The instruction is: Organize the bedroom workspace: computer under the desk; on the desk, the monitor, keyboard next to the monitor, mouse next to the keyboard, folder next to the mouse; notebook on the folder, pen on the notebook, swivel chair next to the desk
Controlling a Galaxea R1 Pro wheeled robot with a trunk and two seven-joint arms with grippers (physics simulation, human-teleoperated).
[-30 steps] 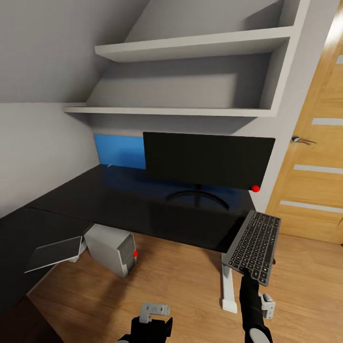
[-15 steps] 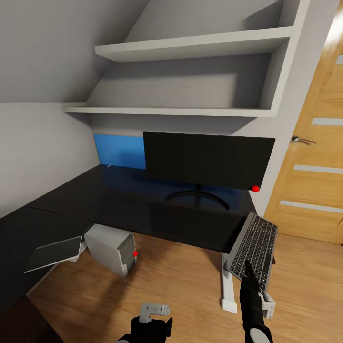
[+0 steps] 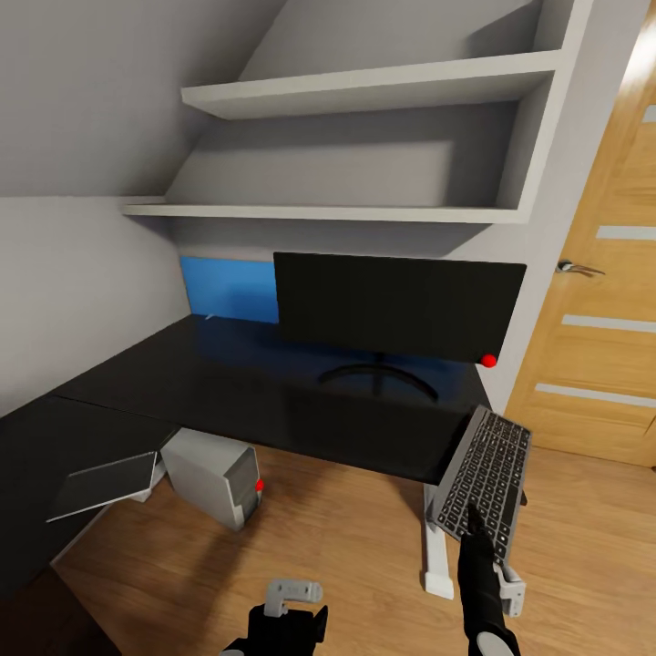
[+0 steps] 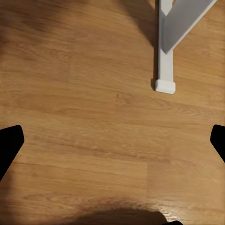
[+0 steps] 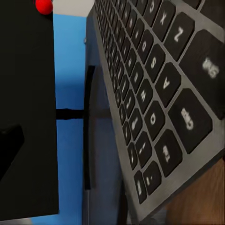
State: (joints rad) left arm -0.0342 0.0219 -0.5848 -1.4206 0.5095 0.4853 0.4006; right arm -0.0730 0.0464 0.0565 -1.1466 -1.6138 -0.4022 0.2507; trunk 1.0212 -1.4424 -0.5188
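My right gripper (image 3: 475,527) is shut on the near edge of the keyboard (image 3: 485,472), a slim silver-grey board with dark keys. It hangs tilted just off the right end of the black desk (image 3: 228,383). The right wrist view has the keyboard (image 5: 159,93) close up beside the monitor (image 5: 23,93). The wide black monitor (image 3: 401,310) stands on the desk. The light grey computer (image 3: 214,474) sits on the floor under the desk, and the thin grey notebook (image 3: 105,485) lies beside it. My left gripper (image 3: 293,594) hangs low and open over bare floor (image 4: 112,140).
A blue wall panel (image 3: 228,290) sits behind the monitor, with white shelves (image 3: 364,87) above. A wooden door (image 3: 601,319) stands at the right. The desk's white leg (image 3: 435,556) stands just left of my right arm, seen also as the white leg (image 4: 165,47).
The keyboard has tipped more edge-on and dropped slightly, with my right gripper's finger now lying further over its keys. The left gripper has hardly moved.
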